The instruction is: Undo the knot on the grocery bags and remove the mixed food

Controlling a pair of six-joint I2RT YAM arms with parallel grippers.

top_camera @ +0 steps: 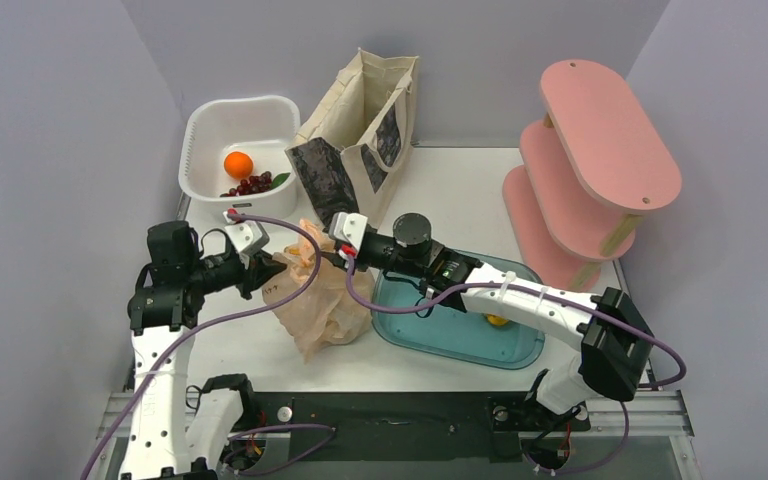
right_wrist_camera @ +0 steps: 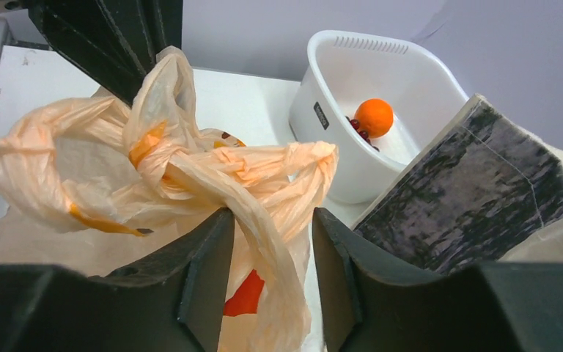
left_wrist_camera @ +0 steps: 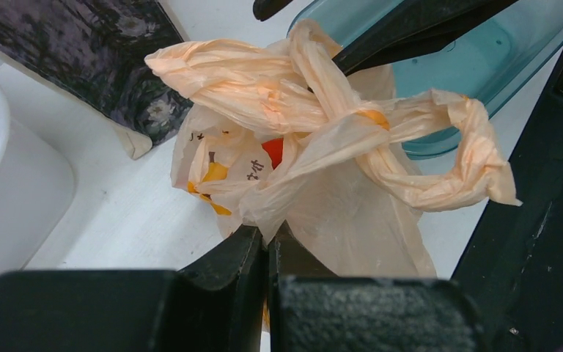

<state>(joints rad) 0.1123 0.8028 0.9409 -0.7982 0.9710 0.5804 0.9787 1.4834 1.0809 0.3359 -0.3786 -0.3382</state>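
Overhead, peach-orange plastic bag (top_camera: 322, 318): slumped on the worktop (top_camera: 450, 190) between the two arms, just left of the teal tray (top_camera: 460, 330) and in front of the canvas tote (top_camera: 360, 130).
Overhead, knot (top_camera: 305, 250): at the top of the bag and tied, with a gripper on either side. No food is out on the worktop.
Overhead, left gripper (top_camera: 275, 270): at the bag's left shoulder; its jaws are too small to read from here.
Overhead, right gripper (top_camera: 332, 255): reaches in at the knot from the right.
Left wrist, left gripper (left_wrist_camera: 267, 246): pressed together and clamped on a fold of the bag's film just under the knot.
Left wrist, knot (left_wrist_camera: 322, 121): the twisted handles cross tightly, and one loop hangs off to the side.
Right wrist, right gripper (right_wrist_camera: 267, 235): jaws apart, with one twisted strand of the handles running down between them, not pinched.
Right wrist, knot (right_wrist_camera: 190, 165): bunched just beyond the jaws.
Step in hand: untying, at its start I'd say. One side anchors the bag and the other lines up on a strand.
Next move calls for: probably closing on that strand and drawing it back through the crossing. It has to be the right strand, or the pull tightens the knot. The pull also has to be gentle, since film this thin could tear.
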